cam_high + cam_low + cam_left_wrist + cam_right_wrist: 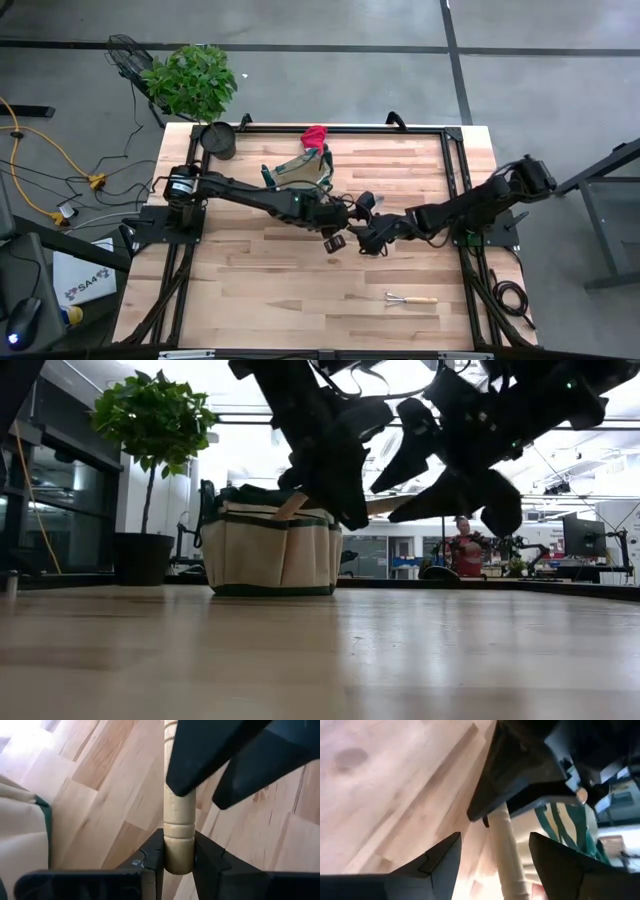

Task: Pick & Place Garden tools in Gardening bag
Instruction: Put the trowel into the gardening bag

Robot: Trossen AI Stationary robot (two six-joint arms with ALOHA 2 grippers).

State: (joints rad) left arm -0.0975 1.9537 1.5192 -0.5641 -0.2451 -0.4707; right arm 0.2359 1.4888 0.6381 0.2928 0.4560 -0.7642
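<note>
Mid-air handover above the desk. Your left tool pinches the wooden-handled tool at its butt; your right tool is spread around the shaft. Gardening bag stands behind. Next, likely: carry it over the mouth, release. Mini rake remains.

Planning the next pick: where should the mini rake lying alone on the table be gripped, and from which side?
Grip the mini rake by its wooden handle, from straight above: it lies flat, handle pointing toward the right arm's side, thin tines too slight to pinch.
</note>
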